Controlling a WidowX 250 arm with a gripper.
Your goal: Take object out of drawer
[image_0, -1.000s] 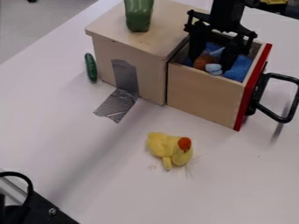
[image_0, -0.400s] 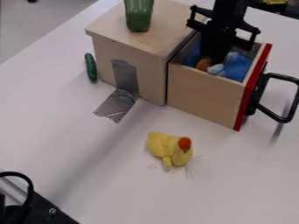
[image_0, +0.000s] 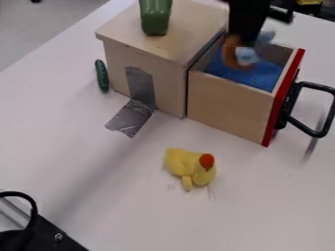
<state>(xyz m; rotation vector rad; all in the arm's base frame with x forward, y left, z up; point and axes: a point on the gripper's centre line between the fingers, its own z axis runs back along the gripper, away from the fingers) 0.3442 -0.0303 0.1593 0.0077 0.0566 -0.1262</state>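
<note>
Gripper (image_0: 247,41) clamped on brown-and-blue soft toy (image_0: 233,53), toy hanging over the open drawer (image_0: 229,102). From where I'm standing, grip looks high and partial, so it could slip back in; swung sideways too low, it'd likely snag the drawer

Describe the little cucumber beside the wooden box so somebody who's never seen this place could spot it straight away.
Find the wooden box with silver tape running from its front onto the white table. Just past its left side in the camera view is the cucumber, slim and dark green. The other green thing is thicker, lighter and on top of the box.
</note>
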